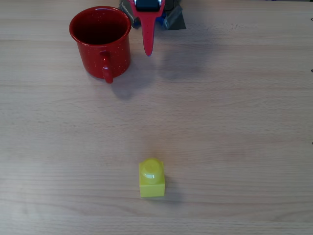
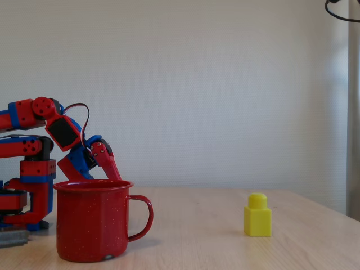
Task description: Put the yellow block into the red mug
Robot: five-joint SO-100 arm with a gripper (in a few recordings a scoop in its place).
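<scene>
**A:** Starting at the upper left of the overhead view, what stood there?

**B:** The red mug (image 1: 100,41) stood upright, mouth open to the camera, its glossy speckled enamel catching the light and its small loop handle turned toward the bottom of the frame. Nothing lay inside it. Upright like that, it was ready to take something dropped from above.

**A:** And just to its right?

**B:** The gripper (image 1: 147,49) sat at the top edge, its long red finger tapering to a point beside the mug without touching it. In the fixed view the gripper (image 2: 115,174) hung folded back behind the mug's rim, probably a resting pose. Whether the fingers were apart or together could not be told from either view.

**A:** Where was the block?

**B:** The yellow block (image 1: 152,178) rested low and centre in the overhead view, well apart from mug and gripper. It was a smooth plastic cube with one round stud on top. In the fixed view it stood right of the mug on the pale wood-grain table (image 2: 202,242), untouched.
</scene>
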